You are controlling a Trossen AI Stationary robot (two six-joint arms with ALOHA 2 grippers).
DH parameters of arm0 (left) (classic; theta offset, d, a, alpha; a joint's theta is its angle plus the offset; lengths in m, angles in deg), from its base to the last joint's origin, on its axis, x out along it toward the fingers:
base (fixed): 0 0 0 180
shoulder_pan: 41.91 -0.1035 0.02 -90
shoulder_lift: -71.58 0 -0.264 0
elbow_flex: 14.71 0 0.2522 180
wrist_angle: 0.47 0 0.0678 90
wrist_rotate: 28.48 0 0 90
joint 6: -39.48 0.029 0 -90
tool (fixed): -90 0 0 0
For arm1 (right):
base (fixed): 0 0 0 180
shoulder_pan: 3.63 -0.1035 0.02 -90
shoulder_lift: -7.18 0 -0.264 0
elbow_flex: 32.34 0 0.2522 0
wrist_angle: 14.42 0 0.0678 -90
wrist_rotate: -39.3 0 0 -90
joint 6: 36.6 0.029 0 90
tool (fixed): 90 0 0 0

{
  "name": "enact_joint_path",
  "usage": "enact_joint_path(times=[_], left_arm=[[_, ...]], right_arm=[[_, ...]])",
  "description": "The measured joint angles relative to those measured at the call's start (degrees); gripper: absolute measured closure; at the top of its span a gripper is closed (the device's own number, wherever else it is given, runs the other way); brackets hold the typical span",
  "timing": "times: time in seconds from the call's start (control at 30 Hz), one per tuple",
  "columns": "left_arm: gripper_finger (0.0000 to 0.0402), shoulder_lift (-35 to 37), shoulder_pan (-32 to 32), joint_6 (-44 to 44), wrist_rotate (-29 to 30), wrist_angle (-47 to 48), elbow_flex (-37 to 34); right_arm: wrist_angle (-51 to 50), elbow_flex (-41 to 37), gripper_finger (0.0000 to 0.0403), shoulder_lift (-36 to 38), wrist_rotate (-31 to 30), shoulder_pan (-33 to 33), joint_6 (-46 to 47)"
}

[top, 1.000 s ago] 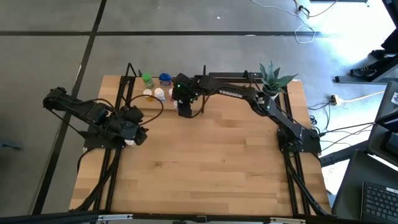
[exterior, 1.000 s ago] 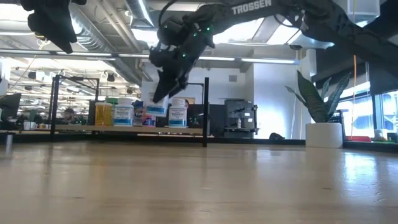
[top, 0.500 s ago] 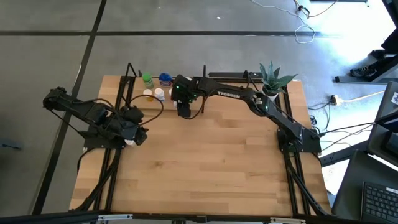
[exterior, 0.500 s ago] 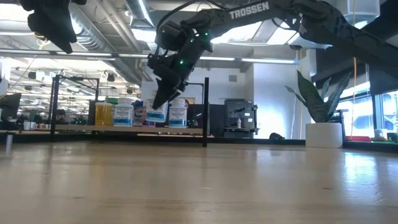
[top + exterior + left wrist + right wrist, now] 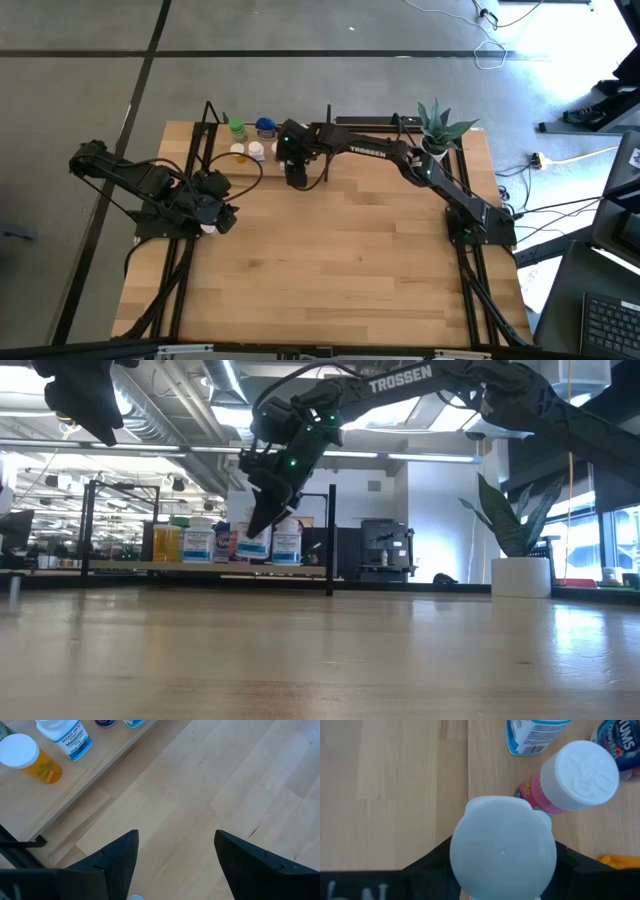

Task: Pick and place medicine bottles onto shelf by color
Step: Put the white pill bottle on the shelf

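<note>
High view: overhead, facing straight down; whole counter and both arms in frame; shelf at upper centre-left. Low view: at counter height, facing level across the surface into the room; shelf at mid-left of frame, shared with the high view. Left wrist view: close above the counter, angled down; shelf edge at upper left of frame. Right wrist view: very close, facing down onto the shelf board; white-capped bottle fills lower centre of frame.

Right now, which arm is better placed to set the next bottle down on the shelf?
The right. Its gripper already holds a white-capped bottle over the shelf, beside the others. The left gripper is open and empty near the table's left edge.
</note>
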State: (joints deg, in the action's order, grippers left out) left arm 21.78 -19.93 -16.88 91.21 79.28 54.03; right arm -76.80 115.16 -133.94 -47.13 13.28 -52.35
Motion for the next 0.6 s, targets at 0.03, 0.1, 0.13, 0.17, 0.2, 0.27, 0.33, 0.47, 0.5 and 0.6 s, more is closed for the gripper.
enact_joint_path(times=[0.03,0.1,0.13,0.17,0.2,0.27,0.33,0.47,0.5,0.6], left_arm=[[0.0147,0.0,0.0,0.0,0.0,0.0,0.0],[0.0147,0.0,0.0,0.0,0.0,0.0,0.0],[0.0147,0.0,0.0,0.0,0.0,0.0,0.0],[0.0147,0.0,0.0,0.0,0.0,0.0,0.0],[0.0147,0.0,0.0,0.0,0.0,0.0,0.0],[0.0147,0.0,0.0,0.0,-0.1,0.0,0.0],[0.0147,0.0,0.0,0.0,-0.7,0.0,0.0],[0.0147,0.0,0.0,0.0,-0.8,0.0,0.0],[0.0147,0.0,0.0,0.0,-0.8,0.0,0.0],[0.0147,0.0,0.0,0.0,-0.8,0.0,0.0]], right_arm=[[0.0,0.0,0.0213,0.0,0.0,0.1,0.0],[0.0,0.0,0.0210,0.0,0.0,0.2,0.0],[0.0,0.0,0.0210,0.0,0.0,0.3,0.0],[0.0,0.0,0.0209,0.0,0.0,0.4,0.0],[0.0,0.0,0.0209,0.0,0.0,0.5,0.0],[0.0,0.0,0.0208,0.0,0.0,0.5,0.0],[0.0,0.0,0.0208,0.0,0.0,0.5,0.0],[0.0,0.0,0.0213,0.0,0.0,0.5,0.0],[0.0,0.0,0.0215,0.0,0.0,0.5,0.0],[0.0,0.0,0.0221,0.0,0.0,0.5,0.0]])
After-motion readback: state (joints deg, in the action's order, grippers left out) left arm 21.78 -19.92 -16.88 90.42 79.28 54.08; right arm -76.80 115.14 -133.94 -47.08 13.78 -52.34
